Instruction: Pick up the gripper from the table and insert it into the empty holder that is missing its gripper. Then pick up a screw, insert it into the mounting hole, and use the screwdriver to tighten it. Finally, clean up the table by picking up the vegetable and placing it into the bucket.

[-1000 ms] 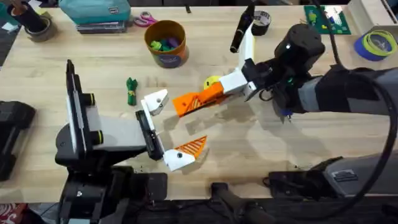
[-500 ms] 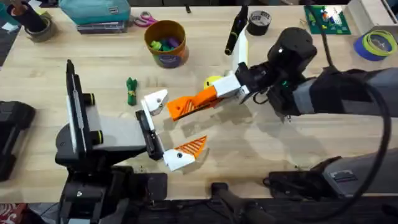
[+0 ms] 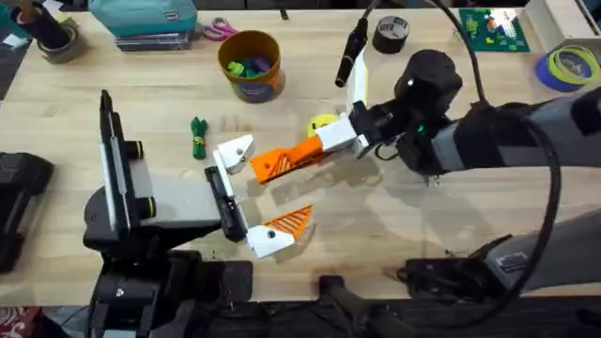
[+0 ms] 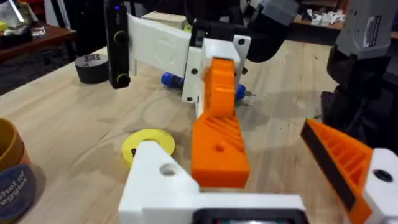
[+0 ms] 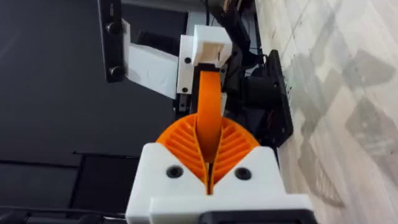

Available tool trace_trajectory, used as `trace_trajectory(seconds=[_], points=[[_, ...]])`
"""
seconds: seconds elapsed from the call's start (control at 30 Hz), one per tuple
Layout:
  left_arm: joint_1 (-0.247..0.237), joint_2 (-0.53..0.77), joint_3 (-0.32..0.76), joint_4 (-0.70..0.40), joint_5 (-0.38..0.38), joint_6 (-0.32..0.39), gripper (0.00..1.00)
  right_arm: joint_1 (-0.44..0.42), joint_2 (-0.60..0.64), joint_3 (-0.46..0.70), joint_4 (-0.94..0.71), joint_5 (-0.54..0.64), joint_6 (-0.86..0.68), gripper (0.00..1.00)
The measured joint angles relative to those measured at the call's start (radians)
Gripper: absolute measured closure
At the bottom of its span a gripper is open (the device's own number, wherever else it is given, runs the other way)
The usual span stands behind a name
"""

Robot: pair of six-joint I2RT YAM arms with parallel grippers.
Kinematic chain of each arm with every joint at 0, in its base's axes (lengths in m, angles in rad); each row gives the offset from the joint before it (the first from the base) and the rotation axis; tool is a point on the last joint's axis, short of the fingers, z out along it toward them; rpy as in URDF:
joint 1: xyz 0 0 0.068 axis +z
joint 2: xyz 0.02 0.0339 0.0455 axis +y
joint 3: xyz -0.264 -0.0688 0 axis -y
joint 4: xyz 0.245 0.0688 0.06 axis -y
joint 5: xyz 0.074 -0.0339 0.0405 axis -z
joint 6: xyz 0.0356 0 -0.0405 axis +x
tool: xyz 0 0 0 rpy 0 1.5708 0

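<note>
Right pincer advanced, gripper now close to holder.

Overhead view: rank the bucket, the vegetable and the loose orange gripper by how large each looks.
Largest to smallest:
1. bucket
2. gripper, held in the right gripper
3. vegetable
The gripper may sit nearer the camera, so ranks 2 and 3 are unsure.

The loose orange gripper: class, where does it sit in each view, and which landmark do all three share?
Overhead: gripper near centre, beside the holder.
Left wrist: mid-picture, just beyond the holder.
Right wrist: edge-on, mid-picture, clamped in the right pincer.
Shared landmark: the bare white holder.
</note>
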Motion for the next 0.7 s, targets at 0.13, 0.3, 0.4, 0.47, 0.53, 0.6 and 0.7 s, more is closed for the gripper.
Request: trace_trajectory(seconds=[0.13,0.3,0.4,0.47,0.53,0.6,0.7], points=[[0.000,0.000,0.000,0.000,0.000,0.000,0.015,0.000,0.000,0.000,0.001,0.000,0.000,0.992],[0.000,0.000,0.000,0.000,0.000,0.000,0.015,0.000,0.000,0.000,0.009,0.000,0.001,0.992],[0.000,0.000,0.000,0.000,0.000,0.000,0.015,0.000,0.000,0.000,0.047,0.001,0.009,0.992],[0.000,0.000,0.000,0.000,0.000,0.000,0.015,0.000,0.000,0.000,0.063,0.004,0.019,0.992],[0.000,0.000,0.000,0.000,0.000,0.000,0.015,0.000,0.000,0.000,0.066,0.008,0.028,0.992],[0.000,0.000,0.000,0.000,0.000,0.000,0.015,0.000,0.000,0.000,0.066,0.009,0.033,0.992],[0.000,0.000,0.000,0.000,0.000,0.000,0.015,0.000,0.000,0.000,0.072,0.016,0.052,0.992]])
